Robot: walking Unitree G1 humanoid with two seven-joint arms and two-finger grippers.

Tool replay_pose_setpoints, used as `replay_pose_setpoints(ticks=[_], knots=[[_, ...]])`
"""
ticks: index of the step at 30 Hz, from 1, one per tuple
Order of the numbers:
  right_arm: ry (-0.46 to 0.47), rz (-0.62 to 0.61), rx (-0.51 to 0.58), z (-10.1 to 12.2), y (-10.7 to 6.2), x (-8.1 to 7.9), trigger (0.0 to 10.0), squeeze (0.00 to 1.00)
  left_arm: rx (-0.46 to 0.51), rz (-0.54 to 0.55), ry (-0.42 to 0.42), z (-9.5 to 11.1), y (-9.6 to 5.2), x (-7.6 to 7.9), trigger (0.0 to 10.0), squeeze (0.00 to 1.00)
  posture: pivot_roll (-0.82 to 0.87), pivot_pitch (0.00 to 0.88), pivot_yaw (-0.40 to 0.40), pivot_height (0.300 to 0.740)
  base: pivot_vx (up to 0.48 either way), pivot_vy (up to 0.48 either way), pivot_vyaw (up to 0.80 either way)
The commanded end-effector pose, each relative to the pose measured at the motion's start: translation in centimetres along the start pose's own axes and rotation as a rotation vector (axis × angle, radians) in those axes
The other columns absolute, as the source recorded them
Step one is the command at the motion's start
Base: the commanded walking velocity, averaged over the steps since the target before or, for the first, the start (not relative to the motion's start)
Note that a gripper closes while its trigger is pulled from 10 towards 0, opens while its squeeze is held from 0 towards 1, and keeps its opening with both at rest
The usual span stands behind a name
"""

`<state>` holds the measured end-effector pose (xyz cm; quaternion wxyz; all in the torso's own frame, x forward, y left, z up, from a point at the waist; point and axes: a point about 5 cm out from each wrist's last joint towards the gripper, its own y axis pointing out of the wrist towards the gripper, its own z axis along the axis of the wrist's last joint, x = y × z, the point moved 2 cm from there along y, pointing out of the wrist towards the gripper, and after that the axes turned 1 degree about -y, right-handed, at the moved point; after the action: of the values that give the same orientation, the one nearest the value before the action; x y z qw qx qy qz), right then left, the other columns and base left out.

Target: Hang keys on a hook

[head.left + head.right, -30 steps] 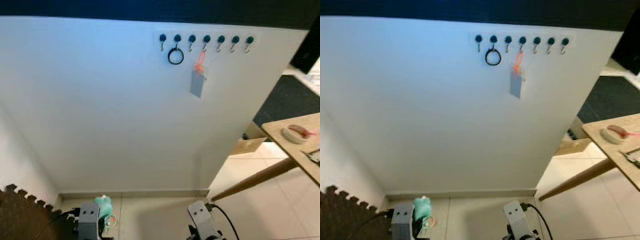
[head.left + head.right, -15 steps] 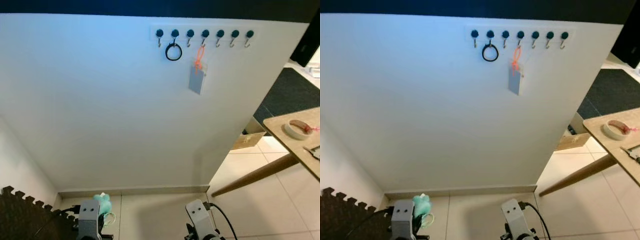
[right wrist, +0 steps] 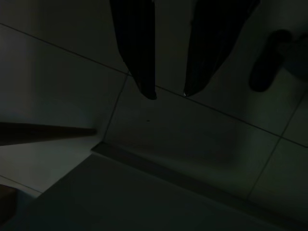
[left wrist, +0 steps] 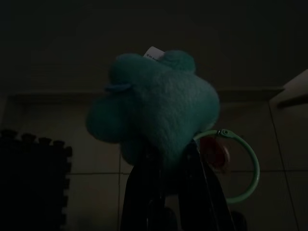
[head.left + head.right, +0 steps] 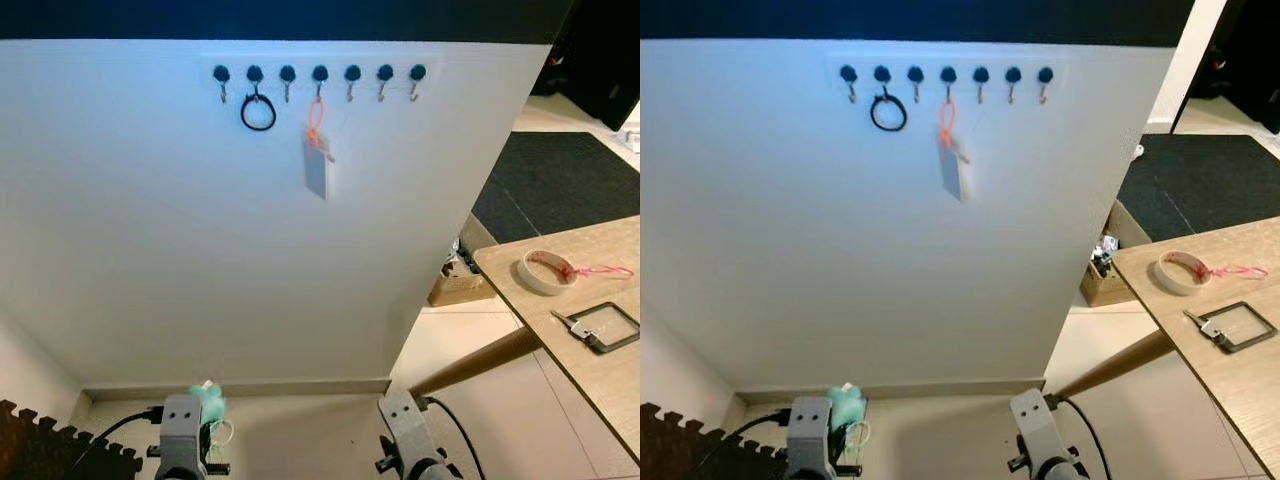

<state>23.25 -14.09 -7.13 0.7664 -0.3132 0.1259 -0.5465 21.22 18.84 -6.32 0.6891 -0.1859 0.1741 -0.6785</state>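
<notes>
Left gripper (image 4: 166, 159), well off the floor, clenched on the keys (image 4: 154, 103): fuzzy teal plush charm, white tag, pale green ring (image 4: 240, 166). Hook rack (image 5: 319, 74) high on the white wall, well above. Right gripper (image 3: 168, 94) hangs idle over tiles, fingers parted, grasping nothing.

A home's entry corner — a white wall (image 5: 200, 250) carries a row of key hooks (image 5: 319, 77), pale floor tiles (image 5: 300, 430) meet a dark doormat (image 5: 560, 180), and a wooden table (image 5: 590, 300) stands beside.
</notes>
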Motion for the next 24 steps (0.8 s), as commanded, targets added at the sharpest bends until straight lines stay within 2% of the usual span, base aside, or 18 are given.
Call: replay_pose_setpoints(ticks=[1,9,14,20,24], knots=[[0.013,0.007,0.025,0.5,0.2,-0.2,10.0,0.0,-0.004,0.028,0.022,-0.2,-0.3,-1.3,10.0,0.0,0.08,0.067,-0.02,0.74,0.0,0.0,0.0],[0.013,-0.001,0.023,0.6,0.2,0.1,10.0,0.0,0.0,0.034,0.038,-0.2,-0.5,-1.8,10.0,0.0,0.07,0.067,-0.024,0.74,0.0,0.0,0.0],[0.008,0.005,0.011,0.2,0.1,-0.1,10.0,0.0,-0.042,0.073,0.048,-0.6,-0.3,-1.9,10.0,0.0,0.08,0.068,-0.028,0.74,0.0,0.0,0.0],[0.008,0.01,0.002,-0.1,0.0,-0.3,10.0,0.0,-0.039,0.023,0.047,-0.9,-0.5,-1.2,10.0,0.0,0.07,0.071,-0.027,0.74,0.0,0.441,0.0],[0.008,0.009,-0.005,-0.4,-0.2,-0.3,10.0,0.0,-0.023,-0.003,0.065,-0.8,-0.6,-0.8,10.0,0.0,0.07,0.071,-0.025,0.74,0.0,0.0,0.0]])
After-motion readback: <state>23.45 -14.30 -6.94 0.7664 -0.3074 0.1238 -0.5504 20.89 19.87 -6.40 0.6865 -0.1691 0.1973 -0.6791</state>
